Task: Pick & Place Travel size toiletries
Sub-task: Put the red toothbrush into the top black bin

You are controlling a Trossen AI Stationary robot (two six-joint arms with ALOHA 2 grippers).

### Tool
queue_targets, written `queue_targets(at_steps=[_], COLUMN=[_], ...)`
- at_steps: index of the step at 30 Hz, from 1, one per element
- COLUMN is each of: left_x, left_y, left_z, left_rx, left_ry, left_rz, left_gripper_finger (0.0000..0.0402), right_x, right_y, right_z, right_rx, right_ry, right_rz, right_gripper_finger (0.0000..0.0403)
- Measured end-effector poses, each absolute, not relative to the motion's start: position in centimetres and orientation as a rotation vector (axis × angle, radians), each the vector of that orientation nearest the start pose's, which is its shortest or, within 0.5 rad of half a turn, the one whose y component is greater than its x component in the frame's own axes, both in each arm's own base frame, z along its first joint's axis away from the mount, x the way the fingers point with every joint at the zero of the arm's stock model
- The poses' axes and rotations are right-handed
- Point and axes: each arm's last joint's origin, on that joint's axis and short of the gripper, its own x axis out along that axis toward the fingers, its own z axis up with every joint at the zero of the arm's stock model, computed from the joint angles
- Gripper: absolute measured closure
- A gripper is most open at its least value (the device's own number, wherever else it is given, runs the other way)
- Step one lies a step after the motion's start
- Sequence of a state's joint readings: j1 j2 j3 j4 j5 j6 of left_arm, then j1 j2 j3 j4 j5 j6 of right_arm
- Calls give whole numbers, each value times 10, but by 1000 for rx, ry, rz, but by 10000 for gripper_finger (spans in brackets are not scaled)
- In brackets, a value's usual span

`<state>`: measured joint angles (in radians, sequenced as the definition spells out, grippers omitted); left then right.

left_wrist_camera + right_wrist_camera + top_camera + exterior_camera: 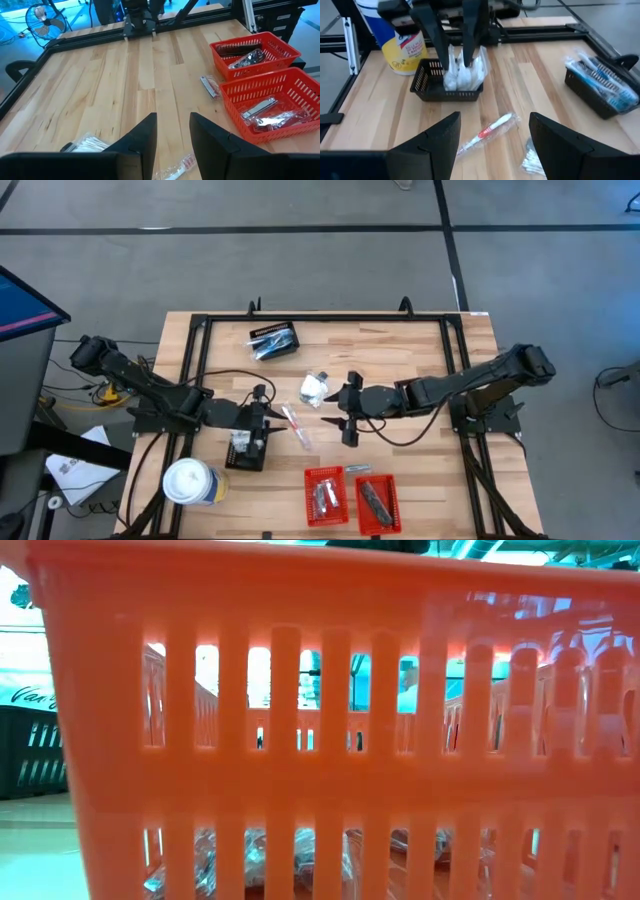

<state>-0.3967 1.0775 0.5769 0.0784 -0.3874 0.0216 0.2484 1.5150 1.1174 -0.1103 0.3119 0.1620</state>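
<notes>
Even, bright overhead light with soft shadows; the low view's red basket [330, 740] is blurred, glowing translucent.

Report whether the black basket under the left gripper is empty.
Not empty: the black basket holds white clear-wrapped packets, standing above its rim, with the left gripper right over them.

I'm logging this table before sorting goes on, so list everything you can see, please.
Wooden table: one, light, black-framed.
Black slotted plastic baskets: two; far edge, holding blue-and-dark sticks; under left gripper, holding white packets.
Red slotted plastic baskets: two, side by side, near edge, wrapped items inside.
Red-and-white toothbrush: one, clear-wrapped, mid-table.
White clear-wrapped packet: one, loose, beside toothbrush.
Small silvery sachet: one, by red baskets.
Large white lidded cup: one, near left corner.
Left gripper: dark, open, over black basket.
Right gripper: dark, open, near toothbrush.
</notes>
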Motion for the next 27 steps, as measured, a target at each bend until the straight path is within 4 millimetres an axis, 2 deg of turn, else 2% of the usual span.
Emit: queue_targets(at_steps=[4, 10, 14, 20, 24, 27], left_x=[212, 212, 212, 217, 236, 256], left_y=[-77, -77, -77, -80, -84, -90], left_z=[232, 233, 234, 225, 216, 211], left_rx=[182, 181, 183, 221, 303, 369], left_ry=[390, 385, 376, 412, 473, 513], left_rz=[-14, -13, -14, -37, -68, -77], left_gripper_finger=[294, 294, 294, 294, 294, 294], right_x=[317, 288, 273, 266, 259, 250], right_y=[73, 66, 58, 37, 16, 4], right_z=[266, 259, 270, 297, 316, 332], right_rx=[53, 113, 124, 77, 56, 33], right_ry=[471, 252, 93, -50, -150, -254], right_rz=[-103, -80, -75, -67, -12, 103], right_gripper_finger=[173, 173, 173, 173, 173, 173])
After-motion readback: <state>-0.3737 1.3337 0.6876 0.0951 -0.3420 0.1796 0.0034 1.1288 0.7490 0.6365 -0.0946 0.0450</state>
